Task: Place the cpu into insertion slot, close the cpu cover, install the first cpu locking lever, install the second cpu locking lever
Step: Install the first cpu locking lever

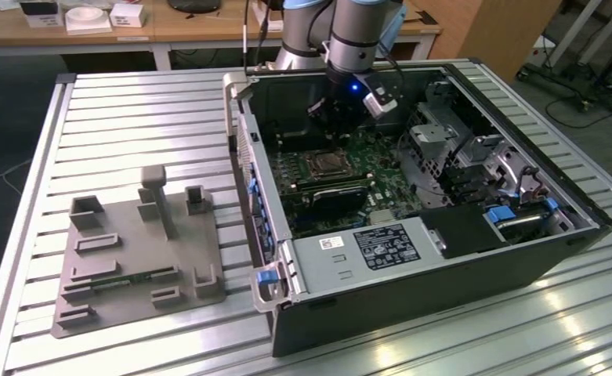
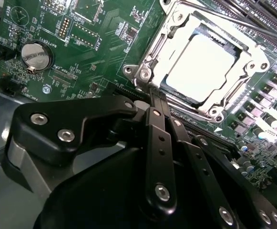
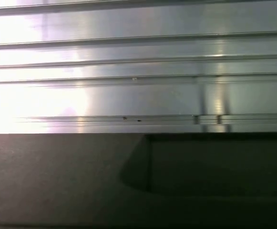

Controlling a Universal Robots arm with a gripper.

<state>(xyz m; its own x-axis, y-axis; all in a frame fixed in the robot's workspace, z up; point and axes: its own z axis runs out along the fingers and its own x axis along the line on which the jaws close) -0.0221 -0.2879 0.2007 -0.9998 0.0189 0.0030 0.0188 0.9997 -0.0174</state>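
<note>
- The work surface is a ribbed aluminium table [image 1: 128,117], its slats running lengthwise and catching bright glare at the near edge.
- An open black computer case [image 1: 442,290] lies on its side on the table, towards the exterior view's right.
- Beside the case, on the exterior view's left, rests a grey fixture plate [image 1: 139,258] with several upright blocks.
- Behind the table stands a wooden desk [image 1: 180,27] carrying small white boxes [image 1: 86,17]. The floor [image 1: 2,117] beyond is dark, and cables trail across it at the far right.
- My arm reaches down into the case from the far side, and my gripper [image 1: 332,125] hangs over the green motherboard [image 2: 105,28], near the far wall.
- In the second wrist view my black fingers [image 2: 158,138] are drawn together with nothing visibly between them. Their tips sit just at one corner of the socket.
- The cpu [image 2: 200,59] lies flat in the socket, its pale metal top glaring white.
- The cpu cover [image 2: 233,90] is folded down around it, a silver frame with the chip showing through its open centre.
- I cannot tell whether the levers are latched.
- A round coin battery [image 2: 35,56] sits on the board, well apart from the socket.
- A silver-grey power box [image 1: 368,247] with a white label fills the near end of the case.
- In the first wrist view, bright table slats run above a dark flat surface [image 3: 57,181].
</note>
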